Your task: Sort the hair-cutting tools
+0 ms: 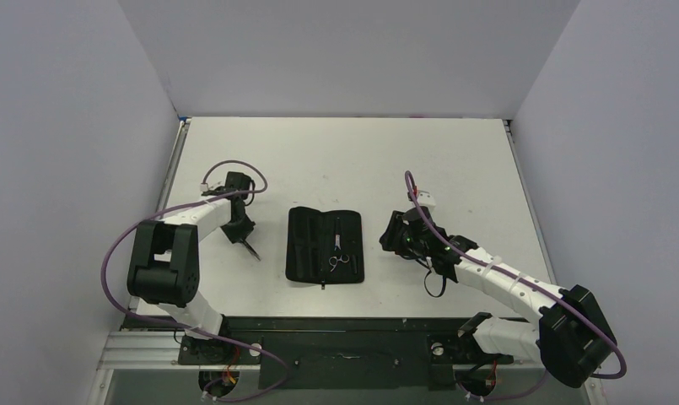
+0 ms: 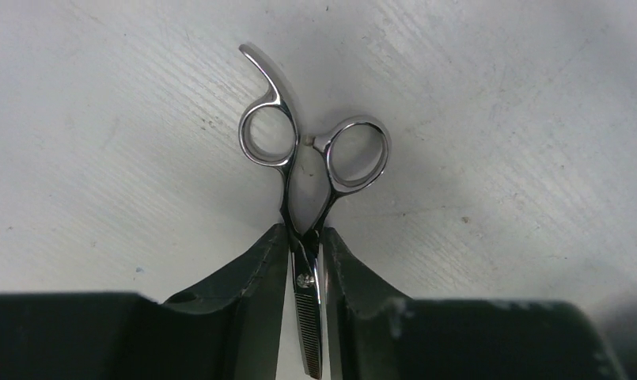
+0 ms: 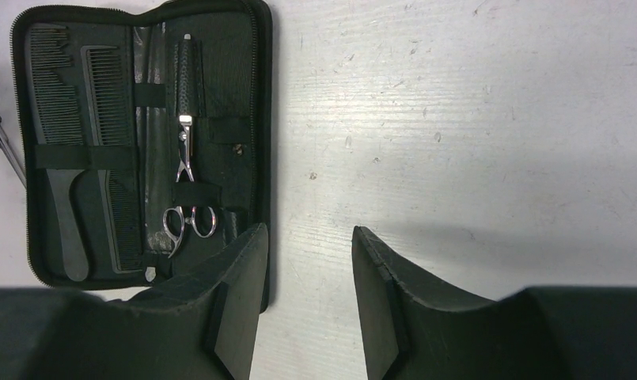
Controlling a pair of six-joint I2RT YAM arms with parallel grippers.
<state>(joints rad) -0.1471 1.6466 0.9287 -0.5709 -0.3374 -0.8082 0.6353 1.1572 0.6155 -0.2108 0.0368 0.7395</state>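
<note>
Left claw [image 2: 305, 237] closed on the thin silver metal scissors with two finger rings [image 2: 305, 285], both black fingers [image 2: 259, 269] pressed against the blades at the pivot screw. Finger rings point to the top of the left wrist frame, toothed blade runs down between the fingers to the bottom edge. Scissors over bare white surface [image 2: 497, 119]; can't tell if the rings touch it. In the top view this claw sits left of centre, a thin dark tip sticking out below it toward lower right

Flat black rectangular zip case [image 3: 252, 79] lies open at centre of the top view, well apart from the left claw. Right wrist view has it upper left. Inside, on the left half: slim black plastic handled comb [image 3: 68, 229], handle toward the bottom, and just right of it a second black plastic comb [image 3: 109, 111], both under a black strap. Right half: second pair of silver metal scissors [image 3: 185, 162], strapped in, rings toward the bottom, tip in a black sheath [image 3: 190, 79]

Right claw [image 3: 309, 231] open, nothing between the fingers, only bare surface in the gap. Its left finger overlaps the case's lower right corner in the frame; contact can't be told. In the top view it sits just right of the case
</note>
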